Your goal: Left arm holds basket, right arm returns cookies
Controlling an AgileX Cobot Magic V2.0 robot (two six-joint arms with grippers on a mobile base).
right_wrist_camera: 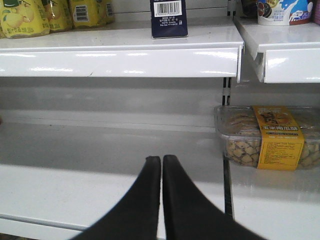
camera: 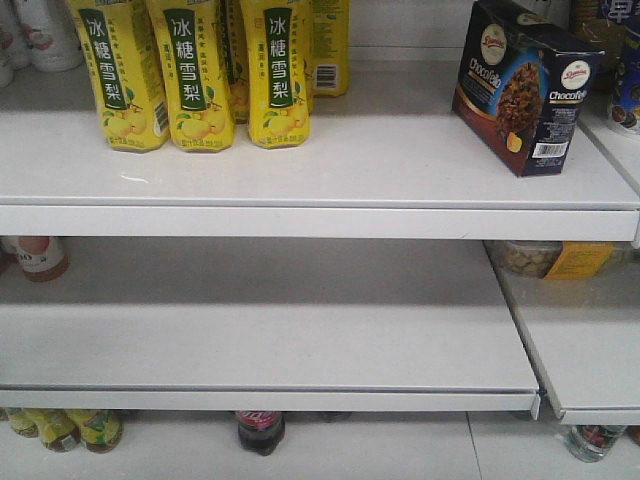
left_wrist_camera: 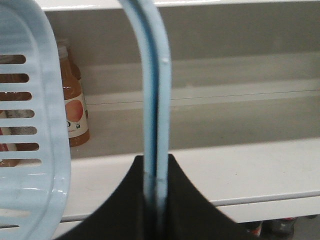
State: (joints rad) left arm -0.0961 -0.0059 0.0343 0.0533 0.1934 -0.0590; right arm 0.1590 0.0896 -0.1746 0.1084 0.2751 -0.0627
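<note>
The dark navy cookies box [camera: 522,85] stands upright on the upper shelf at the right; its barcode end shows in the right wrist view [right_wrist_camera: 169,18]. My right gripper [right_wrist_camera: 161,159] is shut and empty, low in front of the middle shelf, well below the box. My left gripper [left_wrist_camera: 156,157] is shut on the light blue basket handles [left_wrist_camera: 155,90], which rise straight up between the fingers. The basket's slotted side [left_wrist_camera: 27,125] fills the left of that view. Neither arm shows in the front view.
Yellow pear drink cartons [camera: 195,70] stand at the upper shelf's left. A clear tub of snacks with a yellow label [right_wrist_camera: 270,137] sits on the right middle shelf. An orange juice bottle [left_wrist_camera: 72,105] stands behind the basket. Bottles stand on the bottom level [camera: 260,432].
</note>
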